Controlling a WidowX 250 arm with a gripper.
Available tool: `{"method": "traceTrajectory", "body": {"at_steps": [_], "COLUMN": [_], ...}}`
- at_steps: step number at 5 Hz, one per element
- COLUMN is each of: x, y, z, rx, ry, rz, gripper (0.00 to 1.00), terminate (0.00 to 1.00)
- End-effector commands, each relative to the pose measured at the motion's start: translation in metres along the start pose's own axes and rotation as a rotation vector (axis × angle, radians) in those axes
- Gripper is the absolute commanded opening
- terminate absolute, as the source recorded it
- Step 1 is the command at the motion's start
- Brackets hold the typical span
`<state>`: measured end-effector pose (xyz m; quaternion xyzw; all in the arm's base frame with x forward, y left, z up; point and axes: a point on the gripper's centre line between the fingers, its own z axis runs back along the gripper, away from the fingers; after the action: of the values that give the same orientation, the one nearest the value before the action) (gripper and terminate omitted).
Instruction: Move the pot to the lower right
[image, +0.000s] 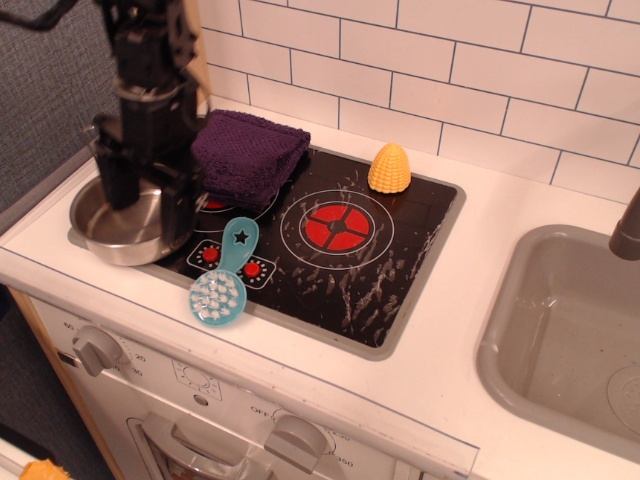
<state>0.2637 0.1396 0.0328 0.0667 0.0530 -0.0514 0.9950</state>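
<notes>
The pot (112, 232) is a small shiny steel pot at the front left corner of the black stove top (380, 270). My gripper (145, 205) hangs straight over it with its two black fingers spread apart, one finger (115, 180) over the pot's inside and the other (183, 195) at its right rim. The gripper is open and holds nothing. My arm hides much of the pot and its wire handle.
A purple folded cloth (250, 150) lies at the stove's back left, just right of my arm. A blue scrub brush (222, 280) lies at the front. A yellow corn piece (389, 167) stands at the back. The red burner ring (337, 228) is mid-stove. A grey sink basin (570, 330) is at the right.
</notes>
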Motion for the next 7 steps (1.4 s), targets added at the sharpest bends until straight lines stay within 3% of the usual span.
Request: {"method": "traceTrajectory", "body": {"at_steps": [1, 2, 4, 5, 6, 7], "x": [-0.004, -0.001, 0.009, 0.017, 0.024, 0.031], "y": [0.005, 0.000, -0.036, -0.081, -0.130, -0.182], "z": [0.000, 0.010, 0.068, 0.099, 0.102, 0.087], "rx": [-0.016, -0.005, 0.018, -0.001, -0.029, -0.045], "ry": [-0.030, -0.065, -0.184, -0.219, -0.221, -0.199], "rz": [0.015, -0.013, -0.049, -0.147, -0.277, -0.325], "gripper": [0.00, 0.00, 0.00, 0.00, 0.00, 0.00], "terminate": [0.00, 0.00, 0.00, 0.00, 0.00, 0.00]}}
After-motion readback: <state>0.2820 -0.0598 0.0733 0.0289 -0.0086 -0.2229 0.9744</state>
